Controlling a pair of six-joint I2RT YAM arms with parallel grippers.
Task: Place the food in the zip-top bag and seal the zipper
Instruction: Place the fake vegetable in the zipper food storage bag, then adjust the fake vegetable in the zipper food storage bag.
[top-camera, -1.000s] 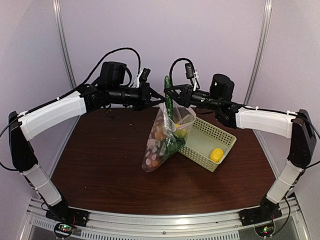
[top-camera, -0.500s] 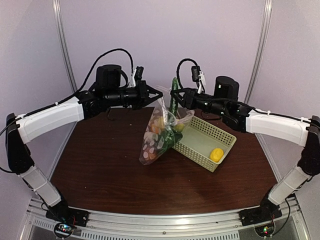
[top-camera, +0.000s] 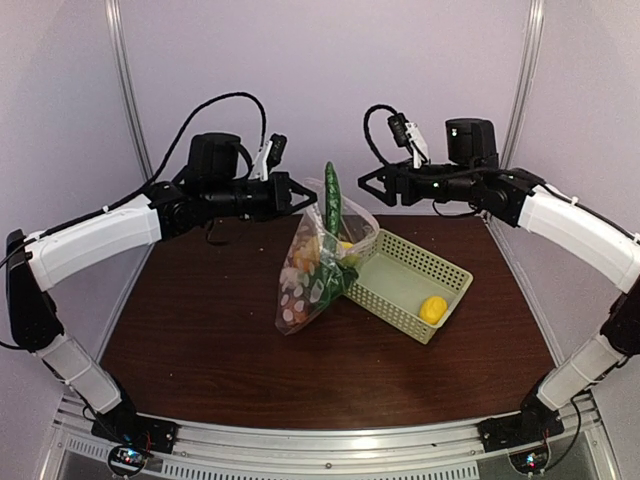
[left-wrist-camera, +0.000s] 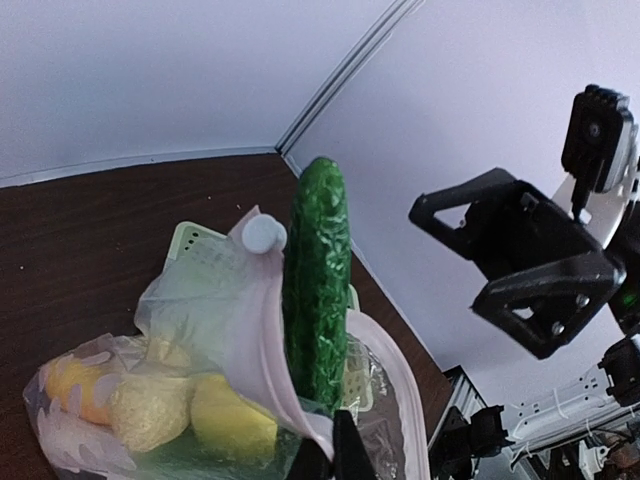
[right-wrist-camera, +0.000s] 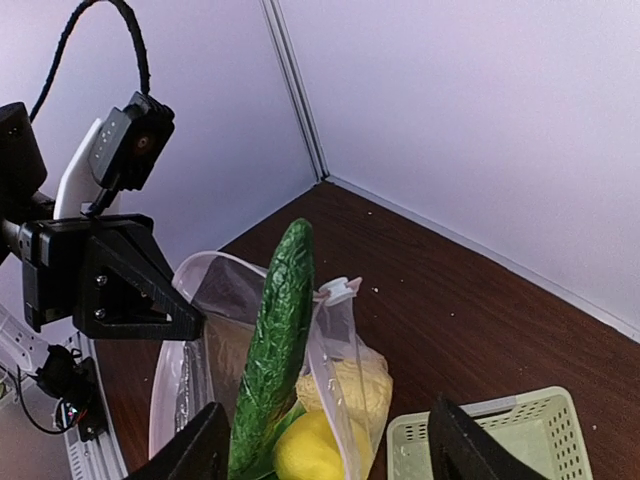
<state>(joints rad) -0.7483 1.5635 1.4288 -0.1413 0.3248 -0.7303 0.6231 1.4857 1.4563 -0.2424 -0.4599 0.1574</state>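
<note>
The clear dotted zip-top bag (top-camera: 308, 272) hangs open from my left gripper, above the table. It holds lemons (right-wrist-camera: 315, 445), orange and brown pieces, and a dark green cucumber (top-camera: 332, 202) that sticks upright out of the mouth. My left gripper (top-camera: 308, 199) is shut on the bag's pale pink zipper strip (left-wrist-camera: 262, 330) and holds the rim up. The strip's white slider (left-wrist-camera: 263, 234) sits at the far end. My right gripper (top-camera: 364, 187) is open and empty, up and to the right of the cucumber, apart from it. One lemon (top-camera: 433, 308) lies in the basket.
The pale green mesh basket (top-camera: 415, 262) sits right of centre on the brown table, with the bag hanging in front of its left rim. Purple walls close the back and sides. The two grippers face each other above the bag.
My right gripper has let go of the cucumber and drawn back to the right. The cucumber now stands in the bag. My left gripper has shifted slightly left with the rim.
</note>
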